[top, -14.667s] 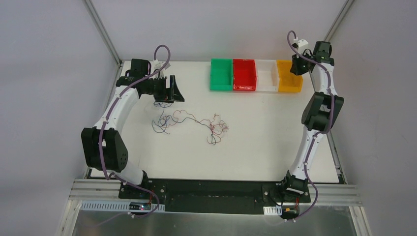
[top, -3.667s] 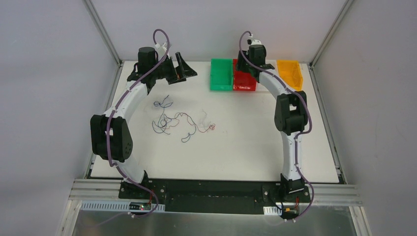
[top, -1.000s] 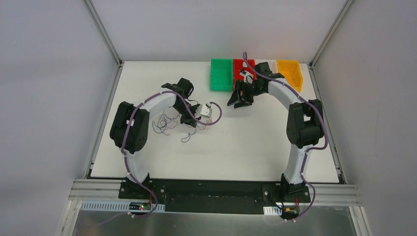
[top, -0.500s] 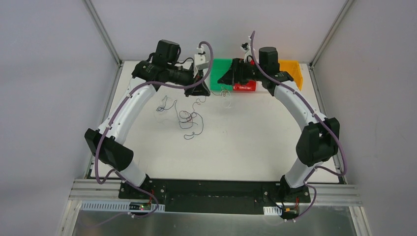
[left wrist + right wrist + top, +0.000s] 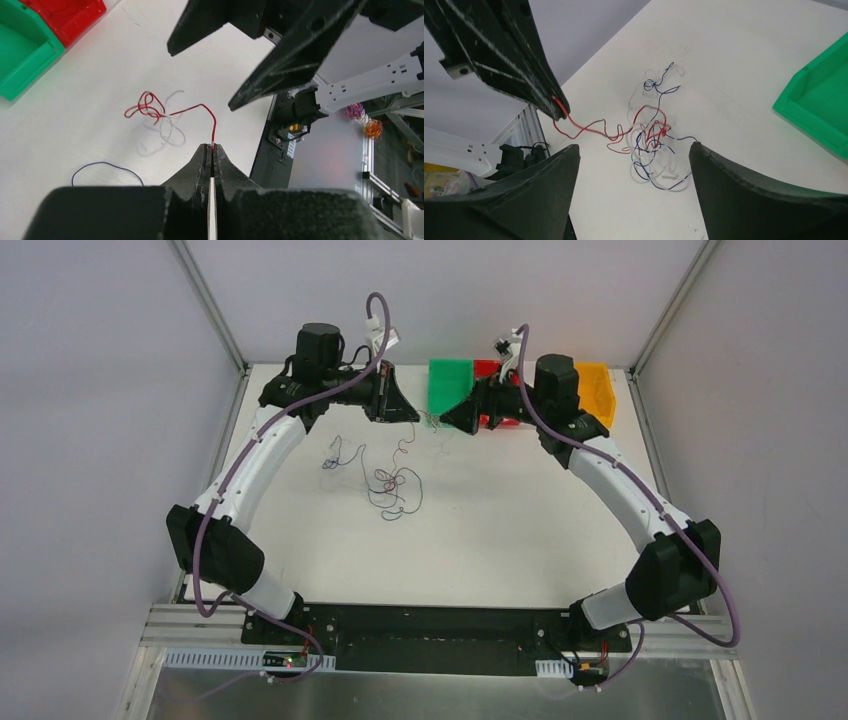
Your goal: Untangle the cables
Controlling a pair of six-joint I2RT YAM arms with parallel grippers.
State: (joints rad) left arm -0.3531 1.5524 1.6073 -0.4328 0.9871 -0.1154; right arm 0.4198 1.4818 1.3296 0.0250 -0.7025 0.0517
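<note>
Left claw (image 5: 211,149) lifted since a second ago, shut on thin red curly wire (image 5: 214,132) | right claw (image 5: 631,147) wide, empty | step: drawing strand free | next: pin multicoloured wire tangle (image 5: 651,145) below right claw.

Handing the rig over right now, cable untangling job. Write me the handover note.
Left gripper: shut on the red wire partway along, raised off the table.
Right gripper: open, holding nothing, facing the left one near the green bin.
Cables: the tangle of red, blue and whitish wires lies on the table; the red wire runs into it.
Done: red wire picked up.
To do: pull the red wire free, then separate the rest.
</note>
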